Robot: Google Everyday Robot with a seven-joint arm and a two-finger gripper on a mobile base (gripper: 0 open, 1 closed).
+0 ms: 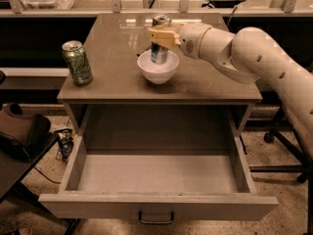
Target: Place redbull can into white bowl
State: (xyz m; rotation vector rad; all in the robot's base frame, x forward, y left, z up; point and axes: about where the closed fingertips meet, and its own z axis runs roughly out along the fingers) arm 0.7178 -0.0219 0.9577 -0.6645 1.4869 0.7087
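Note:
The redbull can is a slim silver and blue can with a silver top, held upright with its lower end inside the white bowl. The bowl sits on the brown table top near its middle. My gripper reaches in from the right on a white arm and is shut on the can's upper part. I cannot tell whether the can's base touches the bowl's bottom.
A wider green can stands upright at the table's left edge. The table has a large open empty drawer jutting toward the front. A dark chair is at the left and an office chair base at the right.

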